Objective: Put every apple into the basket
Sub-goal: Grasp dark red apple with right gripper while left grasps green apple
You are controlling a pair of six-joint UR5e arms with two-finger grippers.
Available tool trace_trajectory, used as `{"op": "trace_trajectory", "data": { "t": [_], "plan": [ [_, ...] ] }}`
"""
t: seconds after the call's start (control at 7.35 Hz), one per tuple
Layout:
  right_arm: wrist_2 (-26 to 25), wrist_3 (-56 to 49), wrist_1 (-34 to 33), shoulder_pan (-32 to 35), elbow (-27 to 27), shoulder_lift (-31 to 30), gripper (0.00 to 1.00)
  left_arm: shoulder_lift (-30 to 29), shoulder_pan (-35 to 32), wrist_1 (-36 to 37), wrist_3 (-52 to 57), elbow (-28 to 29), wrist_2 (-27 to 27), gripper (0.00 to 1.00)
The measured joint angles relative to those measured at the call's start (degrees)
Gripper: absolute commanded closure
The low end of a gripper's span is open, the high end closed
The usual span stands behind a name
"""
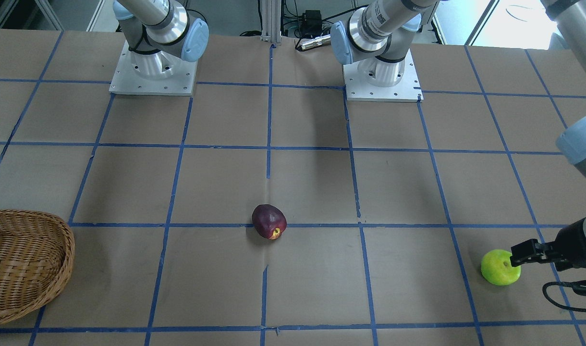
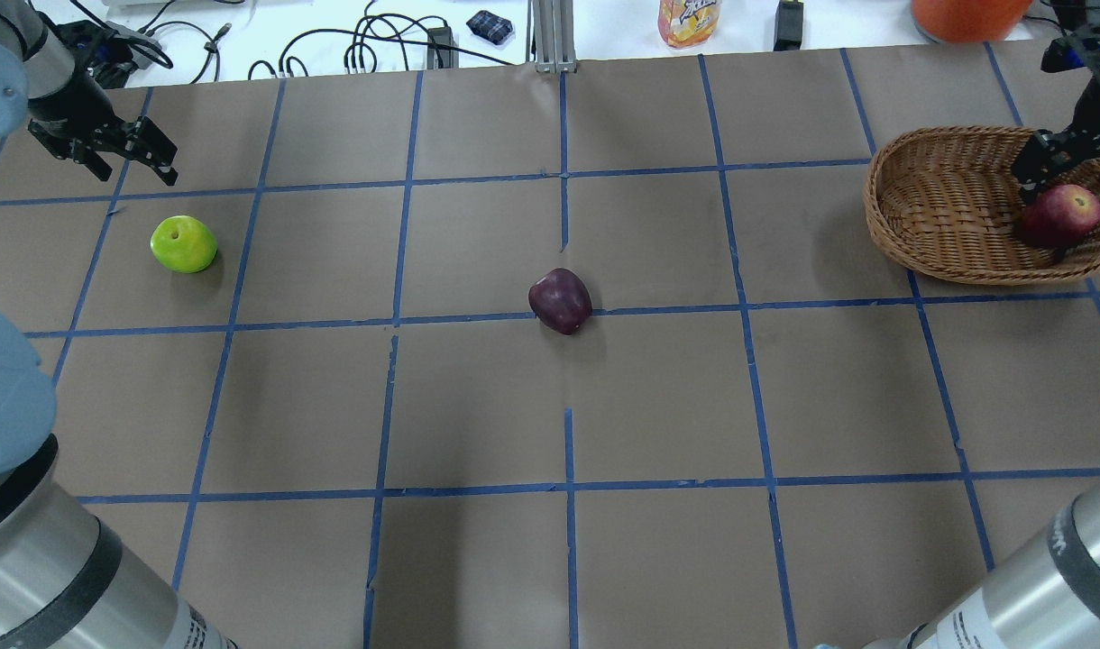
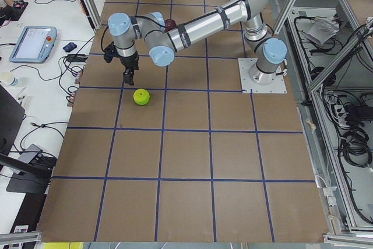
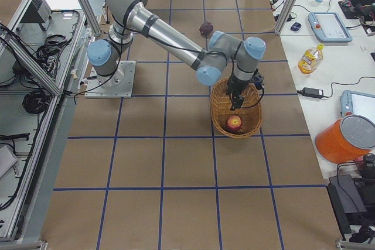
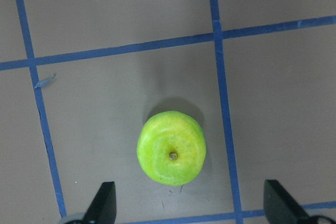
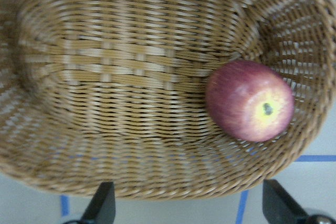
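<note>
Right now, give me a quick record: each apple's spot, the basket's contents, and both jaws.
red apple: in basket, at one end
maroon apple: on table, centre
green apple: on table, robot's left
basket: robot's right, holds red apple only
left jaws: open, over green apple
right jaws: open, over red apple
remaining: two apples

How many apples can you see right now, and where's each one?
3. The red apple lies inside the basket. The maroon apple sits on the table near its middle. The green apple sits on the table by the open left hand. Nothing suggests a hidden one.
</note>
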Motion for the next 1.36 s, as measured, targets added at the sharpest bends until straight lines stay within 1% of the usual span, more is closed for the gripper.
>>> {"op": "trace_trajectory", "data": {
  "t": [0.14, 0.27, 0.41, 0.68, 0.82, 0.95, 1.36],
  "plan": [
    [2.6, 4.37, 5.05, 4.1, 0.14, -3.22, 0.0, -1.7, 0.07, 0.99, -0.67, 0.52, 0.07, 0.0],
    [5.58, 10.43, 8.4, 10.07, 0.24, -5.47, 0.0, -2.67, 0.1, 1.7, -1.01, 0.68, 0.12, 0.0],
    [7.95, 15.21, 9.87, 16.15, 0.22, -6.39, 0.0, -3.37, 0.11, 1.97, -1.13, 0.64, 0.1, 0.0],
    [13.33, 19.32, 10.1, 27.09, 0.48, -6.15, 0.0, -4.77, 0.12, 2.14, -1.3, 0.22, 0.0, 0.0],
    [15.06, 19.83, 9.8, 30.79, 0.65, -5.41, 0.0, -5.27, 0.13, 2.14, -1.32, -0.04, 0.08, 0.0],
    [15.72, 19.87, 8.31, 33.59, 0.73, -4.54, 0.0, -5.68, 0.14, 2.13, -1.3, -0.31, 0.15, 0.0],
    [16.13, 19.59, -2.19, 40.36, 0.9, 0.27, 0.0, -6.59, 0.29, 1.69, -1.32, -0.68, 0.33, 0.0]
  ]
}}
